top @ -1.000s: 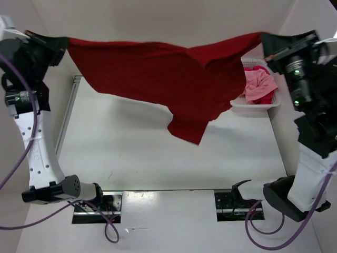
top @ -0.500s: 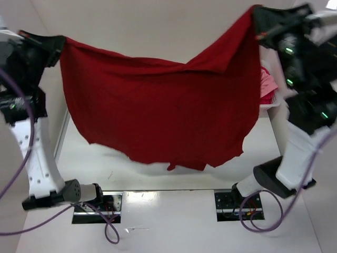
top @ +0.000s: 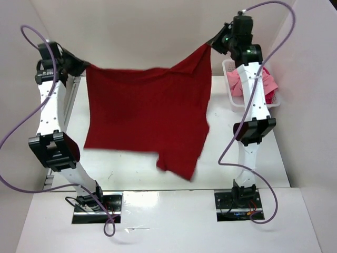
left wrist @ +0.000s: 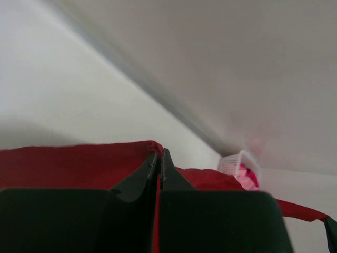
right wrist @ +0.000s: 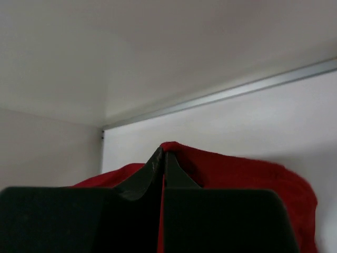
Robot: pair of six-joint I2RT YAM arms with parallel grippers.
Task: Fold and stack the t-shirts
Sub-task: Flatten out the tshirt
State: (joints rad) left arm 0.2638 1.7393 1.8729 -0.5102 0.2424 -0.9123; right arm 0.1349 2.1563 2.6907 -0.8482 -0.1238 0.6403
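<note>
Both arms are holding the dark red shirt (top: 147,116) spread in the air above the table (top: 221,126), left fingers (left wrist: 138,182) and right fingers (right wrist: 141,182) clenching its top corners; either thin pinch is risking a slip, and the sagging lower corner is likely bunching on landing

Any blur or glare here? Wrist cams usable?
Top view: sharp; glare streak along the table near edge; dark red shirt evenly lit. Left wrist: soft overall, left gripper an underexposed silhouette, basket blurred. Right wrist: likewise soft, right gripper dark, shirt edge fuzzy.
</note>
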